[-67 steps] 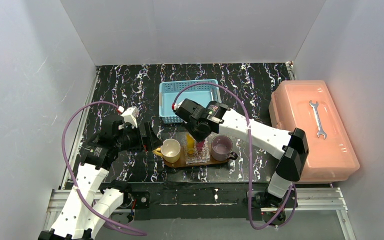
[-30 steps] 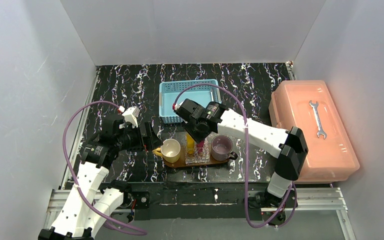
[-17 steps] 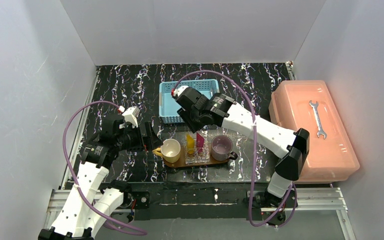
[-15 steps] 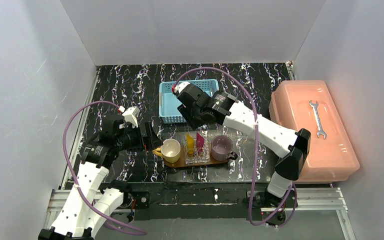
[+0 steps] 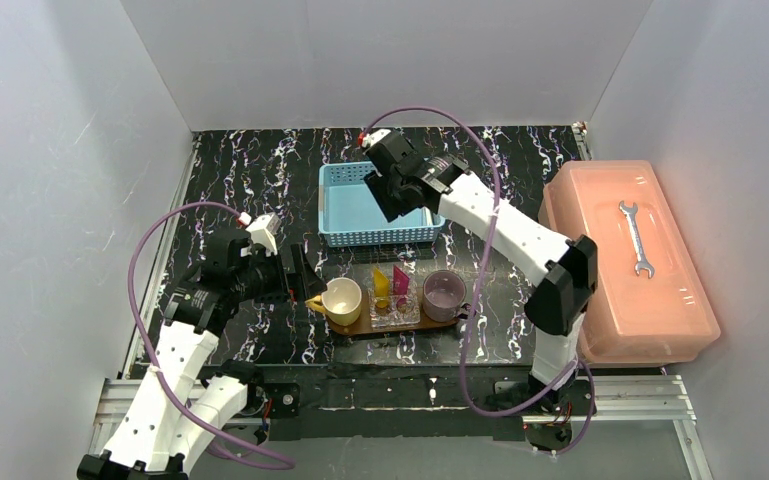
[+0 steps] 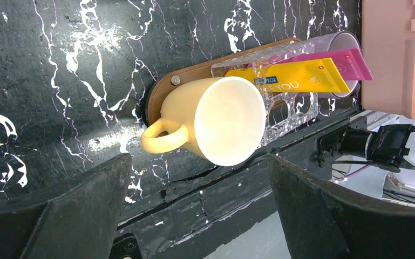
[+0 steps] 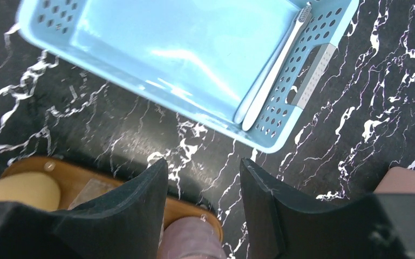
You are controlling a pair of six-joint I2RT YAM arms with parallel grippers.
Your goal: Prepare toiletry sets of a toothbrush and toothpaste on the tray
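Toothbrush (image 7: 272, 72) inside blue basket (image 7: 140, 38)

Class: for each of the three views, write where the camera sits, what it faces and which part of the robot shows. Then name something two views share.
Top external: above and behind the bases, looking down on the table; the left arm and right arm show.
Left wrist: low on the left arm, facing the yellow cup on the tray; the open left gripper frames it.
Right wrist: raised, looking down on the blue basket with a toothbrush inside; the right gripper shows.
Shared: tray and yellow cup appear in all three.
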